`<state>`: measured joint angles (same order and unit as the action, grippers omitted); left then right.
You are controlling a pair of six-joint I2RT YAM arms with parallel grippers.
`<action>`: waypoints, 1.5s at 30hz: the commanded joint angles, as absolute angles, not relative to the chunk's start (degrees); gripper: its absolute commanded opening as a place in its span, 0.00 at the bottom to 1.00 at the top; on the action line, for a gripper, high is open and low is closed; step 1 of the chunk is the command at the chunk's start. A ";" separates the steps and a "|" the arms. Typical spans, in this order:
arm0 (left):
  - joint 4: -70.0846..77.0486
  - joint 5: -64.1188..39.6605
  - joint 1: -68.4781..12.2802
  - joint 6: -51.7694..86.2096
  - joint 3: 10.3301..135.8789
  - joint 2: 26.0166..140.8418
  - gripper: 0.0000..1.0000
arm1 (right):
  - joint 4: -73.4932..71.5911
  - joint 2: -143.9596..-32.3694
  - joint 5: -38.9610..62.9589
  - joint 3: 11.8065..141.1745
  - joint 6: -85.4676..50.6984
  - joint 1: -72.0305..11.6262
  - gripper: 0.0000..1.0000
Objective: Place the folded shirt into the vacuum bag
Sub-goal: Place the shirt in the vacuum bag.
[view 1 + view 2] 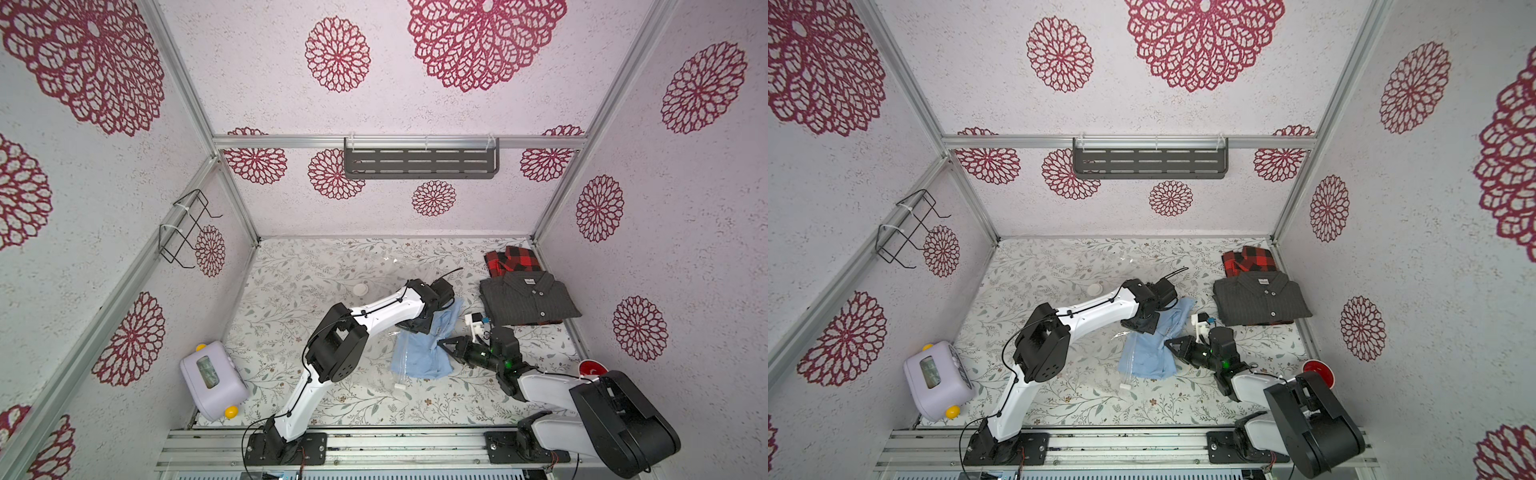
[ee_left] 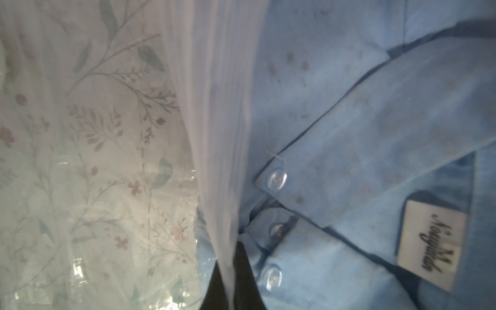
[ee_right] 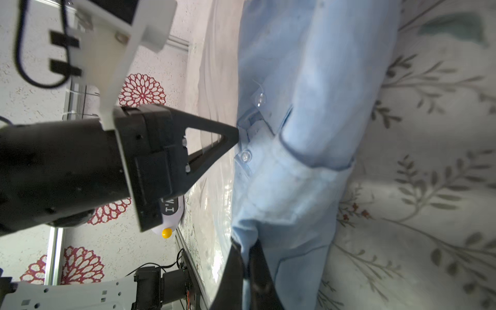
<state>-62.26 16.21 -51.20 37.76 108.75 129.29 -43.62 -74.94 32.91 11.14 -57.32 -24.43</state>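
Shirt between right pincer tips

Folded dark grey shirt at right edge of table, overlapping red-black plaid shirt in far right corner. Lilac box at near left corner.

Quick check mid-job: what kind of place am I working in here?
Likely a staged test booth, not a real home: aluminium frame holding wallpapered panels, two robot arms bolted to a front rail, and a floral-covered table with folded shirts.
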 commanded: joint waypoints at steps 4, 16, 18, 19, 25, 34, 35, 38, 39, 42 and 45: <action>-60.65 15.20 -51.67 37.57 109.53 126.43 0.00 | -44.30 -77.23 31.02 10.67 -55.16 -26.13 0.10; -59.69 14.38 -50.98 37.32 106.44 127.15 0.00 | -14.97 -63.86 22.95 14.09 -39.65 -15.50 0.89; -59.46 14.24 -50.98 37.13 106.52 127.33 0.00 | -13.04 -63.37 23.28 15.40 -37.29 -12.30 0.93; -59.39 14.10 -50.98 37.01 106.56 127.44 0.00 | -12.92 -63.98 23.44 16.00 -36.40 -11.24 0.94; -58.90 12.58 -50.98 36.40 107.05 127.66 0.00 | -21.83 -76.59 30.13 21.40 -34.50 -5.79 0.95; -56.70 9.74 -50.89 35.51 105.87 127.10 0.00 | -35.80 -100.74 40.84 31.28 -39.83 -6.12 0.76; -56.49 9.43 -50.93 35.37 105.92 127.13 0.00 | -37.29 -102.45 42.06 32.04 -40.77 -6.54 0.71; -56.16 9.01 -50.82 35.01 106.15 127.00 0.00 | -38.66 -103.99 43.07 34.07 -41.68 -8.31 0.46; -56.23 9.05 -50.80 34.98 106.21 126.75 0.00 | -38.88 -103.69 42.94 34.39 -41.62 -8.86 0.39; -56.02 9.14 -50.68 34.93 106.01 126.48 0.00 | -40.52 -101.86 42.32 34.63 -41.50 -10.00 0.14; -55.24 8.76 -50.45 35.32 105.29 125.40 0.00 | -44.01 -100.01 41.98 34.31 -42.20 -10.70 0.00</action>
<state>-57.78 10.41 -50.81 35.57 106.00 128.25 -39.55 -103.11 40.29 33.82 -41.76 -9.58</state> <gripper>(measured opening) 0.045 0.063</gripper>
